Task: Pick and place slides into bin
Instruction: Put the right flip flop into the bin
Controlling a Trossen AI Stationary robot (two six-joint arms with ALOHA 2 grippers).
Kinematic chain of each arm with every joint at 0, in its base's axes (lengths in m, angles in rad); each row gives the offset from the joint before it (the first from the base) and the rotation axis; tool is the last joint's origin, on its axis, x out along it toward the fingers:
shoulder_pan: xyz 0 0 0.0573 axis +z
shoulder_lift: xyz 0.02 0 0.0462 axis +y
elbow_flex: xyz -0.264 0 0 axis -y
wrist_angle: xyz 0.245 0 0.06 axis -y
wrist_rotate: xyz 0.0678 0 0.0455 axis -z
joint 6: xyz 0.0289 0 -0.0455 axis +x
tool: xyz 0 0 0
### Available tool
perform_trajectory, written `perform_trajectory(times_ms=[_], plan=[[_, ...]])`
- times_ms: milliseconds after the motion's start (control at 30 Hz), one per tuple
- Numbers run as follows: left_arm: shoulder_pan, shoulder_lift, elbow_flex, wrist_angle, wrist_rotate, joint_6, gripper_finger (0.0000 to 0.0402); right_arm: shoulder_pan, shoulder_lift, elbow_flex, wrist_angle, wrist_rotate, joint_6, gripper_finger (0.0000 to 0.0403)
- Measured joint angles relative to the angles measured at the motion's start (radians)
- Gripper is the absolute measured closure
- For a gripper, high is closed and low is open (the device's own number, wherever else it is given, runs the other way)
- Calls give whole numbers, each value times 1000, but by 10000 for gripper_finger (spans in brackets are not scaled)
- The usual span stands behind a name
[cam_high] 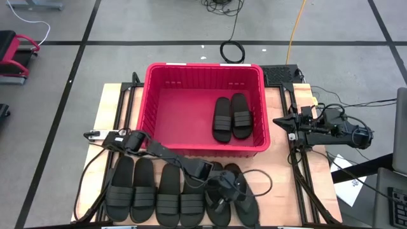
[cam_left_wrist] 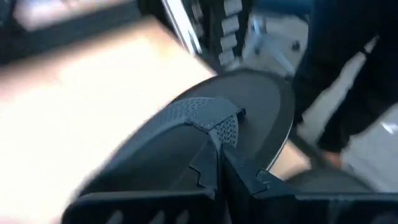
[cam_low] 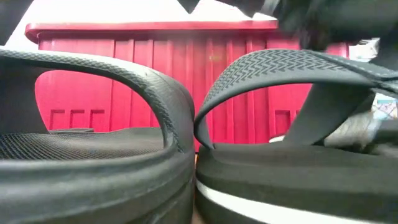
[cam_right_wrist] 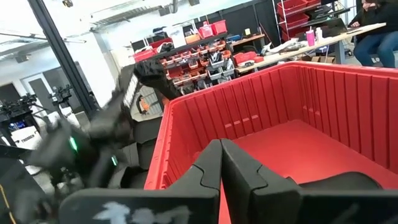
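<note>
The red bin (cam_high: pixel 178 108) stands at the table's far middle with two black band slides (cam_high: pixel 230 117) lying side by side at its right end. Along the near edge lie several black band slides (cam_high: pixel 156 194) and two thong slides. My left gripper (cam_high: pixel 226 184) reaches across the near row and is shut on the right thong slide (cam_high: pixel 219 205). The other thong slide (cam_high: pixel 248 202) lies just to its left. My right gripper (cam_high: pixel 280 121) waits shut at the bin's right end, holding nothing. My left gripper pinches the thong slide's ribbed strap (cam_left_wrist: pixel 211 124) between its two fingertips, at the strap's raised middle above the footbed (cam_left_wrist: pixel 261 106). The fingers slant down from the table's left and far side. Whether the sole is clear of the table, I cannot tell.
The bin's near wall (cam_low: pixel 186 74) rises just behind the near row of slides (cam_low: pixel 93 155). The bin's left half shows bare red floor (cam_high: pixel 178 121). Cables run over the table's near right corner (cam_high: pixel 267 184). A person sits at a bench far off (cam_right_wrist: pixel 373 31).
</note>
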State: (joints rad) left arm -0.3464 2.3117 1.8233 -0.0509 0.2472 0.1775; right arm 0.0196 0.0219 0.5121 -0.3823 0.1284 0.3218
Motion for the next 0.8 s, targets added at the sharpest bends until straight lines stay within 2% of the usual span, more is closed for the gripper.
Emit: perform_trajectory(times_ms=[200,433,500,800], plan=[[12,-19,275,-217,21,90,400,0,0,0,-7,1,-1,403],[11,-17,533,-482,69,105,401,0,1,0,-17,1,-32,403],[2,-59,511,-487,68,97,401,0,1,0,-18,1,-43,403],[-30,-238,525,-714,14,30,401,0,4,0,-23,8,-49,403]])
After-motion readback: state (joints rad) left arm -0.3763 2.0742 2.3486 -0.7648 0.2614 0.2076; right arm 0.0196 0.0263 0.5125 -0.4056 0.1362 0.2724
